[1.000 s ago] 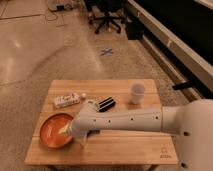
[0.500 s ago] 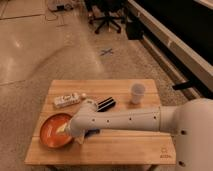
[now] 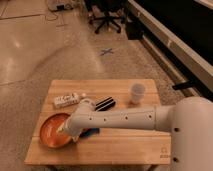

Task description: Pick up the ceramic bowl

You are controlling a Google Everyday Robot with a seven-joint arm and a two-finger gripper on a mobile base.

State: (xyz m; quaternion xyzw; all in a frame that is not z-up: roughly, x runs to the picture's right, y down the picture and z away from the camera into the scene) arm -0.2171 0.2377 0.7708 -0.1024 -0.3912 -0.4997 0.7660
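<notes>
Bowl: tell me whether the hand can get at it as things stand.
Probably yes. The hand is already at the right rim of the bowl, near the table's front left corner, and nothing lies between them. The white packet and cup stand clear.

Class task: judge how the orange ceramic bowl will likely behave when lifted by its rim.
The ceramic bowl looks rigid and shallow, so it probably tilts when raised from one edge. Its glossy surface may slip. The pincer sits at its right rim.

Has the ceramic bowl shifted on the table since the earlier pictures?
No. The ceramic bowl stays at the table's front-left corner, end effector over it.
</notes>
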